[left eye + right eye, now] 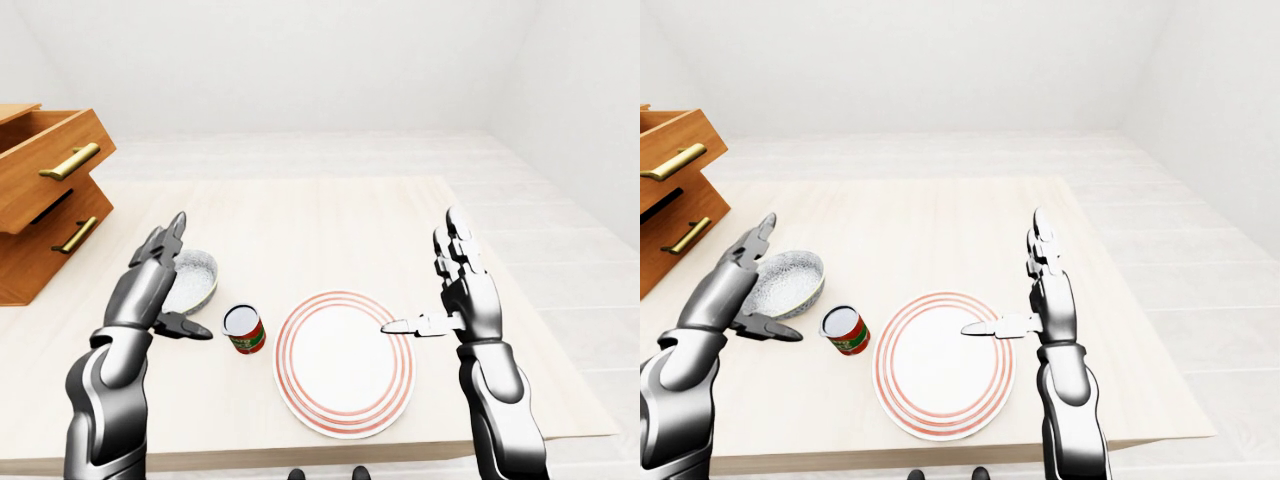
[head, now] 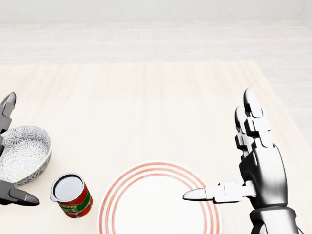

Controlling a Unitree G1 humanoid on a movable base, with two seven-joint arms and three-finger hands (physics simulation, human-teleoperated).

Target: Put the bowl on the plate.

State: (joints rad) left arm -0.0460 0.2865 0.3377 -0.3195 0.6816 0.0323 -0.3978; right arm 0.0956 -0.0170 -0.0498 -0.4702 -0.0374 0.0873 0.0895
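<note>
A grey patterned bowl [image 1: 790, 280] sits on the light wooden table [image 1: 930, 220], left of a white plate with red rings [image 1: 943, 365]. My left hand [image 1: 752, 285] stands open just beside the bowl, its fingers above and thumb below the bowl's near-left rim, not closed on it. Over the plate's right edge my right hand [image 1: 1015, 290] is open, fingers pointing up and thumb stretched left above the plate. The plate holds nothing.
A red tomato can [image 1: 844, 330] stands between bowl and plate. A wooden drawer unit with brass handles [image 1: 45, 195], its top drawer pulled out, sits on the table's left. The table's near edge [image 1: 940, 450] runs just below the plate.
</note>
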